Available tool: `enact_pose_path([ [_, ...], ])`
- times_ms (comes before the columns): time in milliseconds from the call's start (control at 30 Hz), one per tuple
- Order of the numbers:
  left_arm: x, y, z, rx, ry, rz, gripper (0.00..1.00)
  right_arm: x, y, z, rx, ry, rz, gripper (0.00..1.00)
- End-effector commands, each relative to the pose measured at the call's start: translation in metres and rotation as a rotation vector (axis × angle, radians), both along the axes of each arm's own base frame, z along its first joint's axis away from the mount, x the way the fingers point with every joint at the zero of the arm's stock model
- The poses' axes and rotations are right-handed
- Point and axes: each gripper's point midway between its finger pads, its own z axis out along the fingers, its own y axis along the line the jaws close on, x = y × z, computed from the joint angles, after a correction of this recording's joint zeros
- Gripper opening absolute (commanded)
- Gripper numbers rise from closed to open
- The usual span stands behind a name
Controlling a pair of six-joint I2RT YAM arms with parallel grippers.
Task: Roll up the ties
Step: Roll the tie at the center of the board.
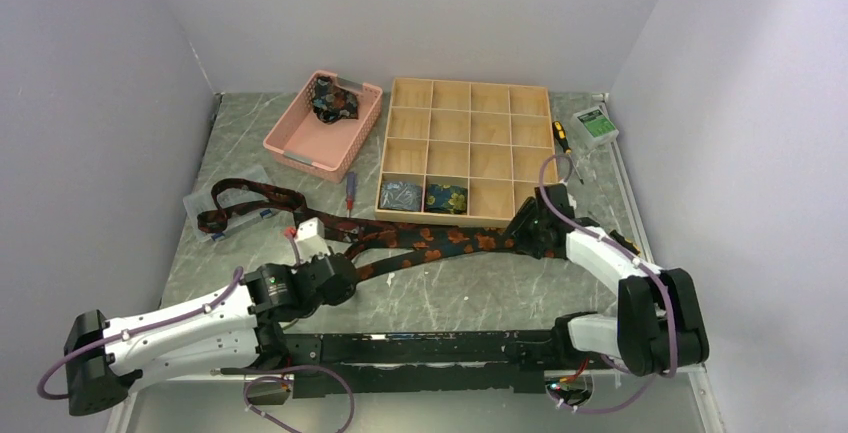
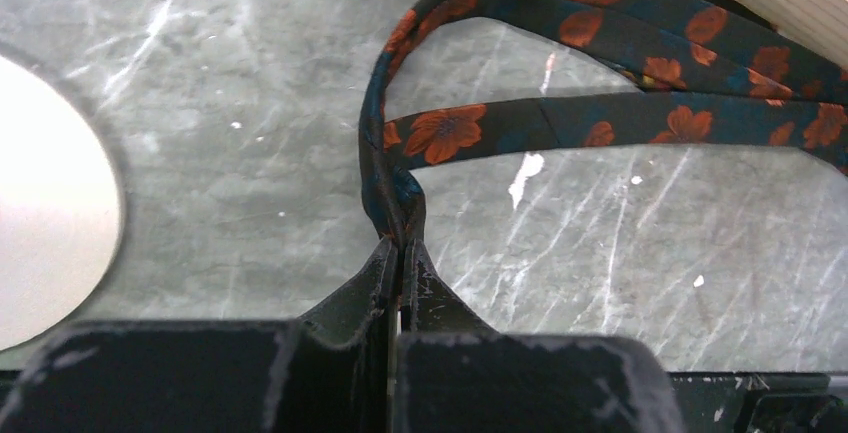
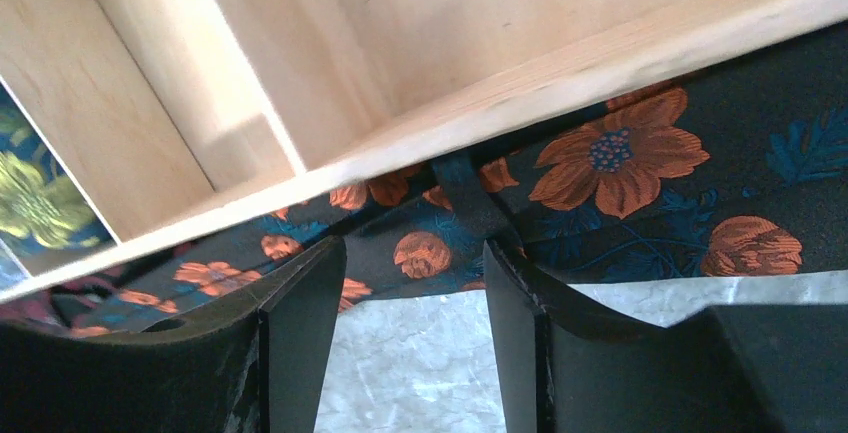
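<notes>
Item: navy tie (image 1: pixel 440 241) with orange flowers, laid across the middle of the grey desk (image 1: pixel 480 298), running from 8 o'clock to 3 o'clock along the front wall of the wooden tray (image 1: pixel 470 84). Left claw (image 2: pixel 402 245): closed tight on a folded loop of this tie at its 8 o'clock end. Right claw (image 3: pixel 415 253): jaws spread and holding nothing, set at the tie's wide end just beside the tray; a rolled tie (image 1: pixel 446 198) with yellow print sits in a front-row compartment.
</notes>
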Motion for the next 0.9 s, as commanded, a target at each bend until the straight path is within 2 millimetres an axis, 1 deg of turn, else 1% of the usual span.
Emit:
enact_pose_path([
  [0,0.009,-0.033,0.019,-0.060,-0.061,-0.130,0.03,-0.046,-0.041,-0.037,-0.021,0.223,-0.210,0.60],
  [100,0.001,-0.062,0.018,-0.134,-0.036,-0.259,0.03,-0.054,-0.071,-0.040,-0.033,0.248,-0.339,0.60],
  [167,-0.006,-0.081,0.019,-0.187,-0.016,-0.337,0.03,-0.054,-0.087,-0.036,-0.038,0.252,-0.417,0.60],
  [233,-0.012,-0.100,0.024,-0.236,-0.007,-0.416,0.03,-0.050,-0.111,-0.030,-0.111,0.234,-0.485,0.60],
  [267,-0.014,-0.106,0.025,-0.242,-0.008,-0.457,0.03,-0.048,-0.121,-0.027,-0.116,0.220,-0.517,0.59],
  [300,-0.015,-0.110,0.027,-0.238,-0.005,-0.482,0.03,-0.047,-0.136,-0.026,-0.118,0.219,-0.573,0.59],
  [400,-0.014,-0.119,0.028,-0.214,0.001,-0.541,0.03,-0.044,-0.170,-0.024,-0.179,0.242,-0.669,0.58],
  [467,-0.012,-0.125,0.021,-0.218,0.017,-0.564,0.03,-0.034,-0.188,-0.017,-0.207,0.205,-0.702,0.56],
  [500,-0.010,-0.124,0.015,-0.219,0.038,-0.549,0.03,-0.024,-0.187,-0.010,-0.190,0.168,-0.678,0.55],
  [533,-0.007,-0.124,0.011,-0.224,0.051,-0.540,0.03,-0.012,-0.182,-0.001,-0.172,0.124,-0.636,0.54],
  [600,0.000,-0.117,0.001,-0.219,0.068,-0.506,0.03,0.005,-0.164,0.019,-0.164,0.064,-0.539,0.55],
  [633,0.003,-0.114,-0.001,-0.211,0.061,-0.493,0.03,0.010,-0.152,0.023,-0.173,0.049,-0.484,0.56],
  [667,0.010,-0.106,-0.008,-0.185,0.055,-0.456,0.03,0.013,-0.140,0.027,-0.190,0.035,-0.430,0.58],
  [767,0.019,-0.089,-0.023,-0.164,0.060,-0.377,0.03,0.020,-0.110,0.050,-0.202,-0.073,-0.320,0.63],
  [867,0.023,-0.076,-0.043,-0.184,0.096,-0.289,0.03,0.023,-0.075,0.074,-0.184,-0.173,-0.181,0.66],
])
